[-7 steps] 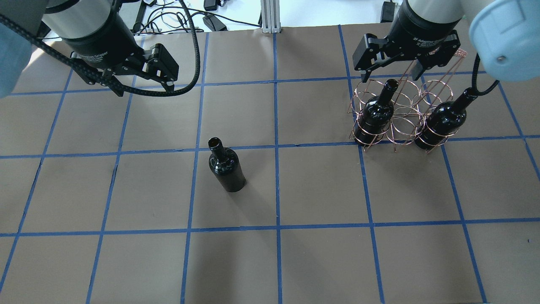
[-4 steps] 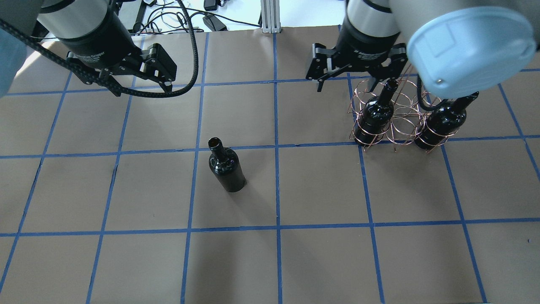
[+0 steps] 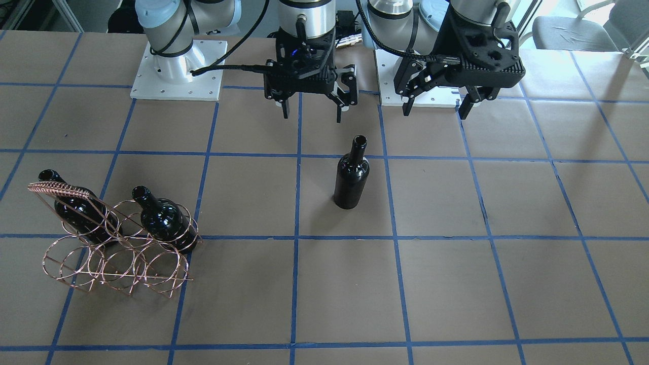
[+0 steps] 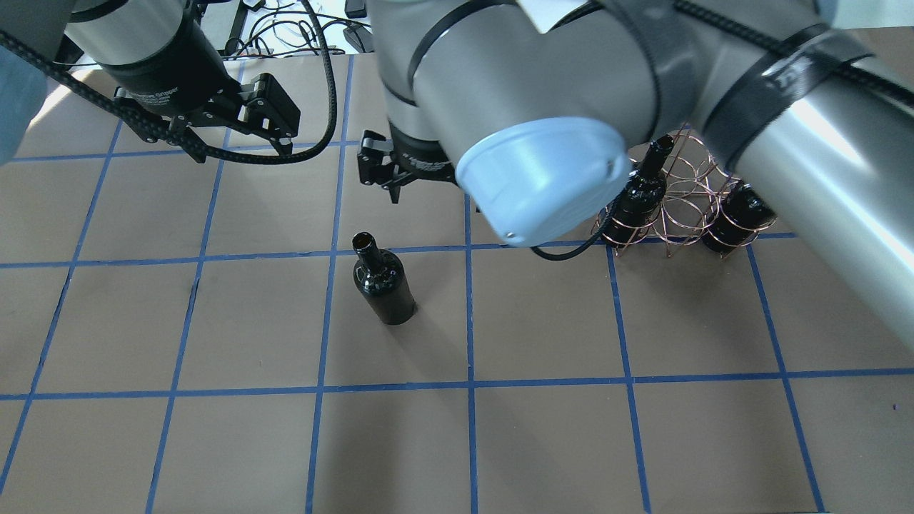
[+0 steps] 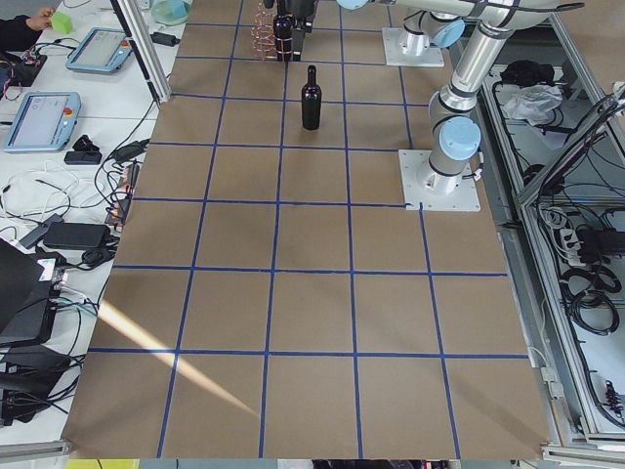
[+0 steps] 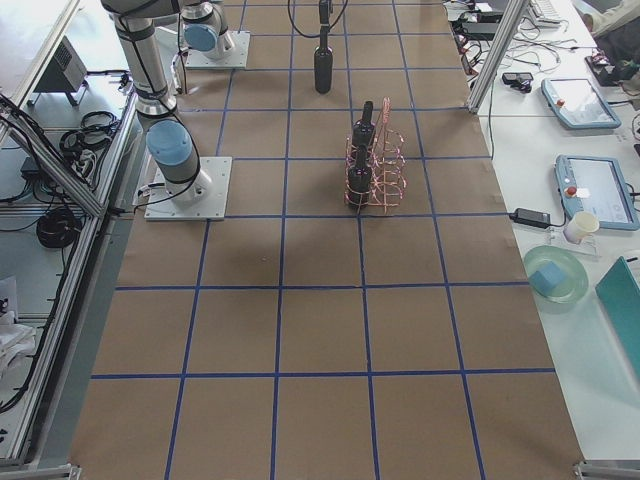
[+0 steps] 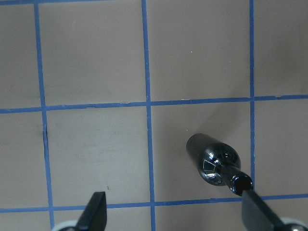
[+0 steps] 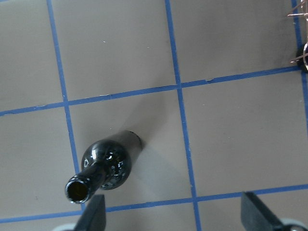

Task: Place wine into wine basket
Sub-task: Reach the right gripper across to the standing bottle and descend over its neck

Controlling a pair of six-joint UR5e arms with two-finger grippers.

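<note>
A glossy black wine bottle [image 4: 382, 282] stands upright and alone mid-table; it also shows in the front view [image 3: 351, 177]. The copper wire basket [image 4: 682, 193] [image 3: 116, 253] stands on the robot's right and holds two look-alike bottles [image 3: 162, 218] [image 3: 76, 208] in its end places. My right gripper [image 3: 312, 116] is open and empty, high up and behind the lone bottle; its wrist view shows the bottle [image 8: 108, 166] at the left, by the left finger. My left gripper [image 3: 434, 114] [image 4: 243, 150] is open and empty, back left of the bottle [image 7: 214, 163].
The brown table [image 4: 543, 321] carries a blue tape grid. In the overhead view my right arm's elbow [image 4: 543, 171] covers most of its gripper and part of the basket. The arm bases [image 3: 177, 76] stand at the robot's edge.
My right gripper has swung from above the basket across to the middle, behind the lone bottle. The left arm, the bottles and the basket have not moved.
</note>
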